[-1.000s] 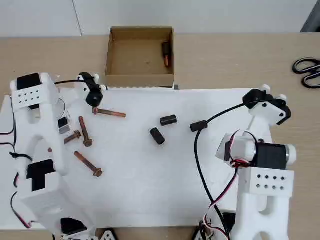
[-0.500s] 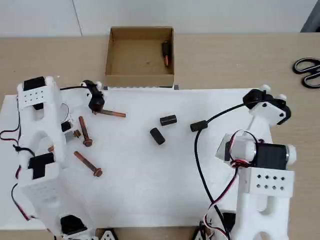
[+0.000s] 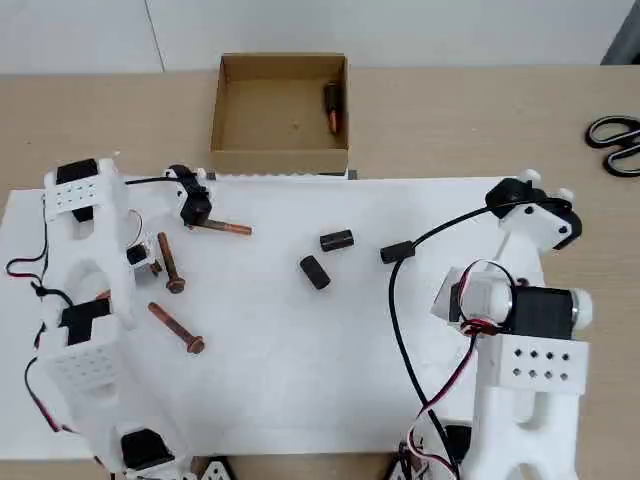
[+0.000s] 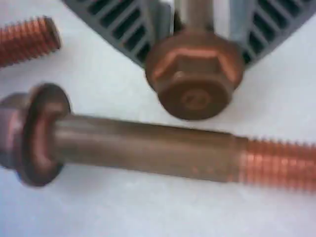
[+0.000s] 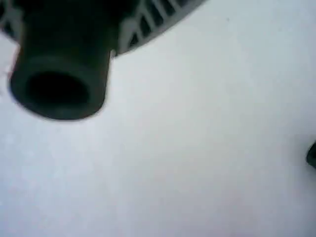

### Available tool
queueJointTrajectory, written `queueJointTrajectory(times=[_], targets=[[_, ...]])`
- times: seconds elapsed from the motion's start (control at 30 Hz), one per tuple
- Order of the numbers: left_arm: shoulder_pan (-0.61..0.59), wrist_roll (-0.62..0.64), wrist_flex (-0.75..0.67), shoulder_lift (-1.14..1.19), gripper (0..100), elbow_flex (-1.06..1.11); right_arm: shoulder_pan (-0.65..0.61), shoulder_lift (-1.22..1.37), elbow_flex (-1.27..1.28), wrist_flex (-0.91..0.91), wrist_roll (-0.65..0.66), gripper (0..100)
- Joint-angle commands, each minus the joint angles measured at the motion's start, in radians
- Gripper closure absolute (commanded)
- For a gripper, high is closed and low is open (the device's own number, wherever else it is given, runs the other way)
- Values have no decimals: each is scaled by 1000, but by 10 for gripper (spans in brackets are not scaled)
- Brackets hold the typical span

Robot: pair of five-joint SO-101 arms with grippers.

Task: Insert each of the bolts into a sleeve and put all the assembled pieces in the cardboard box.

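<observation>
Where the left arm [image 3: 75, 195] stands: at the left edge of the white mat [image 3: 300, 390], bent over the cluster of bolts, likely because that is its picking ground.
Left claw [image 4: 195, 29]: pressed onto a bolt's shank, one ribbed finger on each side.
Held bolt [image 4: 194, 74]: head toward the wrist camera, shank running back between the fingers. The threaded end is hidden, and is probably left free for entering a sleeve. Whether the bolt is clear of the mat cannot be told.
Neighbour bolt [image 4: 143, 148]: flat on the mat, lying across just in front of the held head, close enough that a lift could nudge it.
Bolt nearer the arm's base [image 3: 176, 330]: flat and apart from the others, so its shank has room for a grip.
Bolt toward the box [image 3: 222, 228]: flat, with its thread pointing right.
Cardboard box [image 3: 270, 115]: at the mat's far edge, between the two arms, presumably so either can reach it.
Assembled piece [image 3: 333, 108]: inside the box by its right wall, so one is done and the rest are outstanding.
Loose sleeves [image 3: 337, 240]: three, lying mid-mat between the arms and well apart from the bolts.
Right claw [image 5: 74, 19]: pinching a black sleeve.
Held sleeve [image 5: 58, 86]: above the mat, open bore facing the wrist camera. I judge this is to offer its mouth to a bolt.
Right arm [image 3: 530, 365]: at the mat's right edge.
Scissors [image 3: 615, 140]: on the bare table, well off the mat, with no apparent part in the task.
</observation>
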Motion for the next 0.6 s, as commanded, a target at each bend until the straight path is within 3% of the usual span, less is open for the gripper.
queueJointTrajectory(times=[0.0, 0.3, 0.57], targets=[[-17, 0, -28, 35, 913, -4, 2, -13, -5, -5, 5, 995], [-29, 2, -38, 41, 994, -4, 2, -18, -5, -5, 5, 995], [-3, 11, 160, -144, 995, -102, -35, -22, -11, 4, 8, 995]])
